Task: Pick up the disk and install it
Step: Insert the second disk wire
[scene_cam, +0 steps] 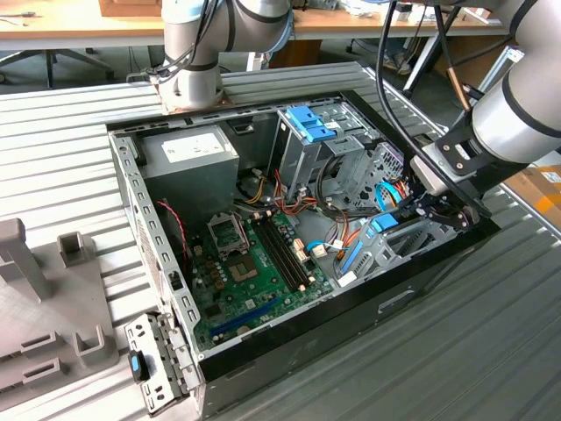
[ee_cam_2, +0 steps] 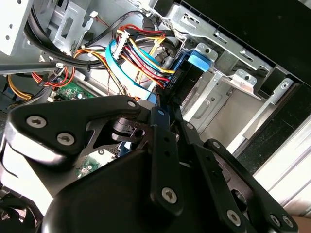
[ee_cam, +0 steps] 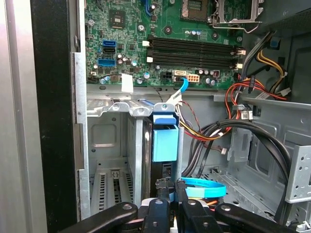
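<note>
Reaching just into the open computer case [scene_cam: 153, 232], gripper [ee_cam: 170, 187] fingers pinching the disk [ee_cam: 164, 141]. Standing it on edge in the metal bay [ee_cam: 109, 145], beside the motherboard [ee_cam: 160, 43].

Ribbed grey metal surface [scene_cam: 70, 158] is being occupied by an open computer case [scene_cam: 289, 342], a grey plastic fixture [scene_cam: 44, 298] beside it.

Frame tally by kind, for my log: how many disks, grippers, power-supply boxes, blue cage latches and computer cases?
disk: 1
gripper: 1
power-supply box: 1
blue cage latch: 2
computer case: 1
Total: 6
</note>
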{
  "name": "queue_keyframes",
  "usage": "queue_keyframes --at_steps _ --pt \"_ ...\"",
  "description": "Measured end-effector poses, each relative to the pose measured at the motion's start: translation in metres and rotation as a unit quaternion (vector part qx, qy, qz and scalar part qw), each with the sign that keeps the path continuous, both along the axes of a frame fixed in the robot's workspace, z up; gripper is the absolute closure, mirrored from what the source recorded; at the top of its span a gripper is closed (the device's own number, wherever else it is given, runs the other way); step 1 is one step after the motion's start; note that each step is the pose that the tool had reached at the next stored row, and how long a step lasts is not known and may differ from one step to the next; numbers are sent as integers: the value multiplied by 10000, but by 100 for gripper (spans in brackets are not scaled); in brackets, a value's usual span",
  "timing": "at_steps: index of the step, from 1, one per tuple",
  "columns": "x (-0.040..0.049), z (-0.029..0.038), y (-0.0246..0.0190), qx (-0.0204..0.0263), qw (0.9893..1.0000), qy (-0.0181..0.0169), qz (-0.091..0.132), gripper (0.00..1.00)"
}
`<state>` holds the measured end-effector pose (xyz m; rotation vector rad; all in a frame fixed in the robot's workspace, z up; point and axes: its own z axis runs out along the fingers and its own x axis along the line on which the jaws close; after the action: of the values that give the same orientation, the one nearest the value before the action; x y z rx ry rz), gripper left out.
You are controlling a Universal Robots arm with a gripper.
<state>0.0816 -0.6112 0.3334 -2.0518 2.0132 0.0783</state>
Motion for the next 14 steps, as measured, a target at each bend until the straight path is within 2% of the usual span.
queue_keyframes --at_steps 14 --pt "0 -11 0 2 10000 0 0 84"
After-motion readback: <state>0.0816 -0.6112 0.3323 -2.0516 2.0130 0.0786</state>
